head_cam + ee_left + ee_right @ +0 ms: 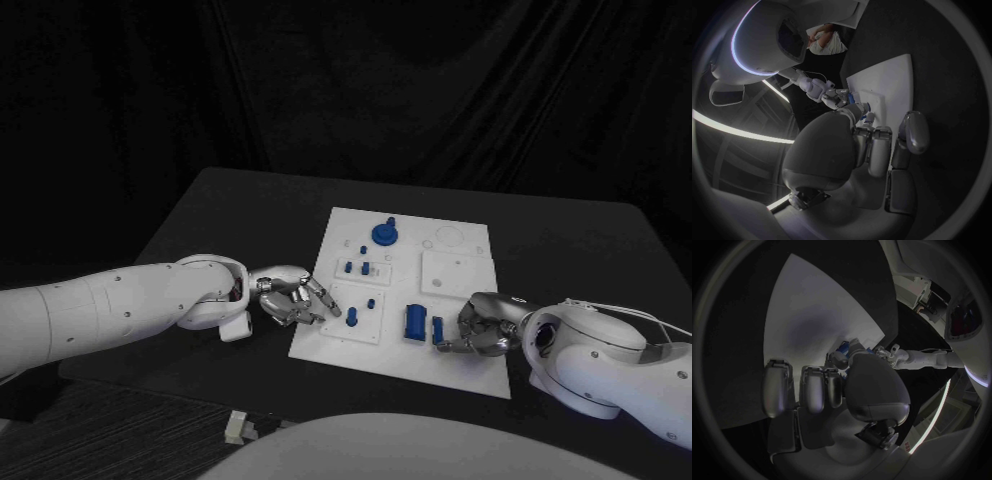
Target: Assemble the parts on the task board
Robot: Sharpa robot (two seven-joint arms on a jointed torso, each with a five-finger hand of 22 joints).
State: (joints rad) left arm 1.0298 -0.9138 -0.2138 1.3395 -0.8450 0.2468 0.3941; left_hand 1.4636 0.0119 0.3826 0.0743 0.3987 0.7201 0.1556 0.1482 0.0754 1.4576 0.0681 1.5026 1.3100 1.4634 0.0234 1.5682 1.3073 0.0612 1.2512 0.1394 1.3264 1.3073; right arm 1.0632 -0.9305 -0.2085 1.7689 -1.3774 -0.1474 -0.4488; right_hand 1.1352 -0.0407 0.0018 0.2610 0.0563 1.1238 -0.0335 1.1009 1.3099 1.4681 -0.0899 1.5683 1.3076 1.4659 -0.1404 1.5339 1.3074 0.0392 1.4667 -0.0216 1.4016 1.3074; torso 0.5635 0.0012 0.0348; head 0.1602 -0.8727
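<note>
I have my right hand [483, 325] down at the near right part of the task board [459, 268], its fingers [814, 390] curled beside a small blue part [437, 331] that stands just beside a taller blue block [414, 321]; I judge this the step in hand, seating or lifting that piece, though I cannot tell whether my fingers truly clamp it or only touch it. The part looks upright, its long axis rising from the board, leaning perhaps a little toward me. In my right wrist view a bit of blue [842, 347] peeps out past my thumb, against the white plate. My left hand [296, 298] hovers over the board's left edge, fingers loosely curled and apart, holding nothing that I can see. Further off stand a round-headed blue knob [384, 233] near the far edge and small blue pegs [365, 268] in the middle block. Next, I think, I must keep the piece vertical, line it over its seat and press straight down.
</note>
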